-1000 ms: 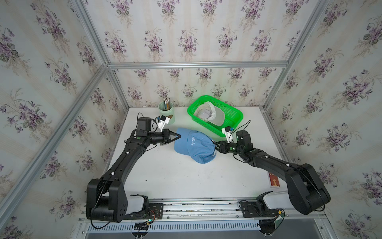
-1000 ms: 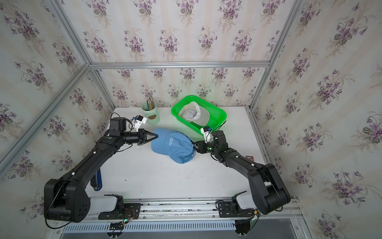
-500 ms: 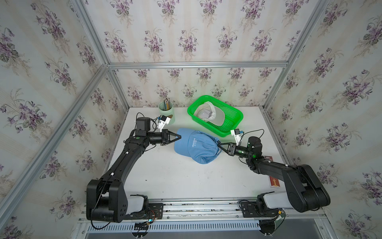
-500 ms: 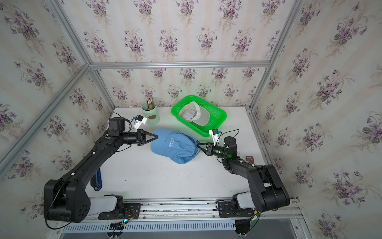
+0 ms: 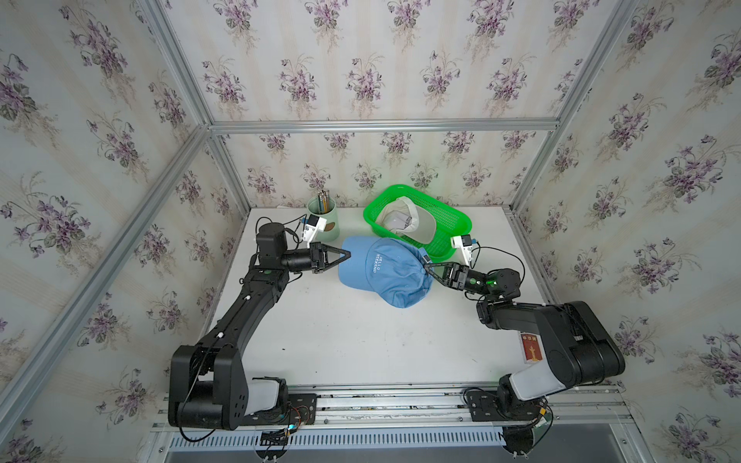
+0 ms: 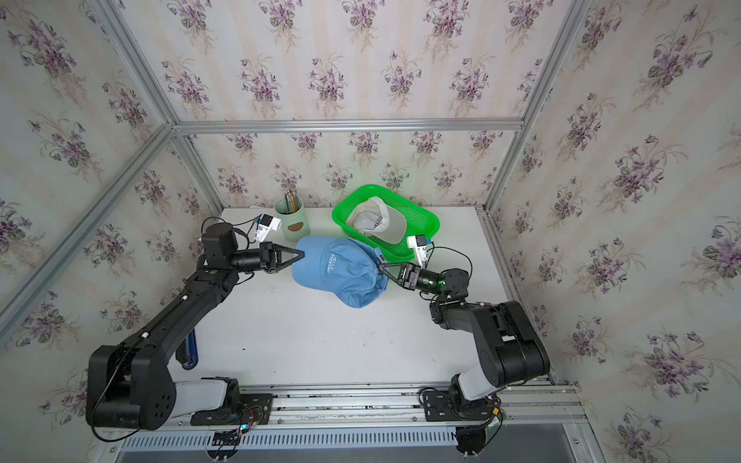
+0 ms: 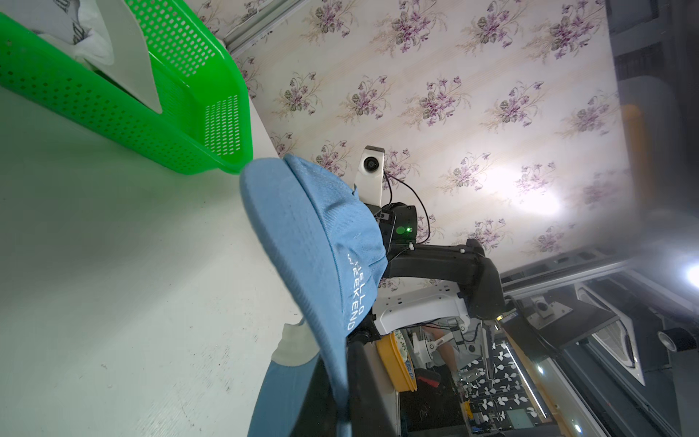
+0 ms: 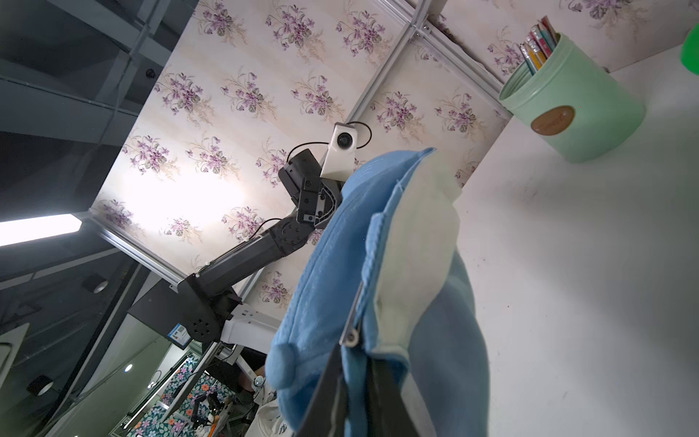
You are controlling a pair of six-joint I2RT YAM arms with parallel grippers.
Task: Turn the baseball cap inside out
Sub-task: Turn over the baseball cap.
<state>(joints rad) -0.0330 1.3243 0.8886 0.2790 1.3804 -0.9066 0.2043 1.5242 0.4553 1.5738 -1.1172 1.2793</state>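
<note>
Bimanual grasp on a light-blue fabric baseball cap (image 5: pixel 385 269) bearing white "HELLO WEEKEND" lettering. The cap was held crown-up in the air, well above the white tabletop (image 5: pixel 341 340), stretched between the two sets of fingertips. The left gripper (image 5: pixel 347 253) had its fingers drawn together and pinched on the edge of the brim; in the left wrist view the brim ran down between the dark fingers (image 7: pixel 363 378). The right gripper (image 5: pixel 426 265) was clamped on the opposite, rear edge of the cap, and in the right wrist view blue fabric with its pale lining was bunched between the fingers (image 8: pixel 329 397). Just beyond the right fingertips stood a green perforated plastic basket (image 5: pixel 457 218) holding a beige cap (image 5: pixel 409 224). A mint-green cylindrical pencil cup (image 5: pixel 331 222) stood close behind the left fingertips.
</note>
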